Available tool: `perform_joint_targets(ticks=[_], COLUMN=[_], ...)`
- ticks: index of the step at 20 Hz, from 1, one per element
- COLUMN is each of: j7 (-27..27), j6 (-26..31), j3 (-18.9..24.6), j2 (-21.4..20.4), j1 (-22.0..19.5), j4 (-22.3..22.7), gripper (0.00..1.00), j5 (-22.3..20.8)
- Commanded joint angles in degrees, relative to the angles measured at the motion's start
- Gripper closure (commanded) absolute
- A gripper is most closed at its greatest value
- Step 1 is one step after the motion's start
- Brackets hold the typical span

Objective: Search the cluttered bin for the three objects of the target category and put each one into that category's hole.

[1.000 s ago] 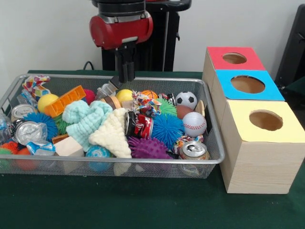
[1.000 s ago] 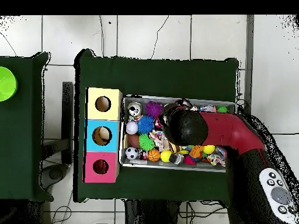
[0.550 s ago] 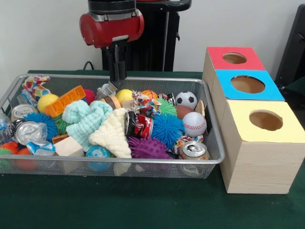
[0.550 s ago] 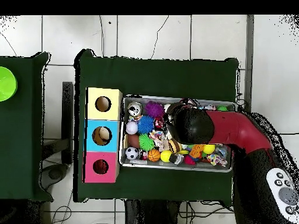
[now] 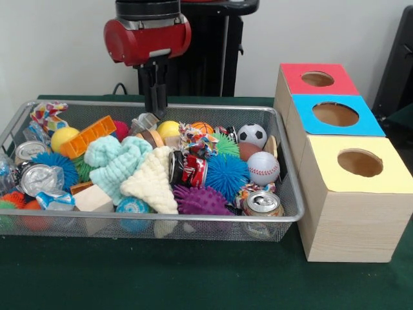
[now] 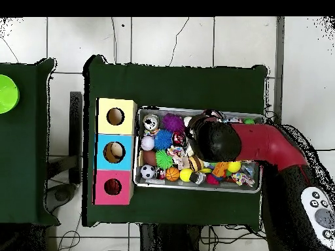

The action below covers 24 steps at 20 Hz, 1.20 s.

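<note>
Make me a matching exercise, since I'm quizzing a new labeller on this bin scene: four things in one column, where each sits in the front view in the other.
Things:
1. soccer ball
2. drink can
3. wooden block
4. orange brick

Places:
A. front right corner of the bin
B. front left, beside the cream knit cloth
C. back right, above the baseball
D. back left, beside the yellow ball

Pairs: 1-C, 2-A, 3-B, 4-D

Toys crowd the bin (image 5: 284,216); box holes (image 5: 359,162) unobstructed.
</note>
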Motion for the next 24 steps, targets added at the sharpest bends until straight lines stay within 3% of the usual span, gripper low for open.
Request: perform_joint_targets(ticks=[1, 13, 14, 20, 24], j7=[-11.0, -10.8, -11.1, -10.1, -8.5], j6=[8.8, 9.5, 9.5, 12.3, 9.5], j3=[3.9, 5.5, 6.1, 4.1, 3.9], j2=[0.5, 1.8, 1.8, 1.1, 3.3], j1=[-1.7, -3.7, -4.1, -2.8, -3.6], j4=[-1.1, -2.9, -2.7, -3.3, -4.6], gripper=[1.00, 1.00, 0.00, 0.00, 0.00], j5=[-3.3, -3.8, -4.1, -5.8, -6.4])
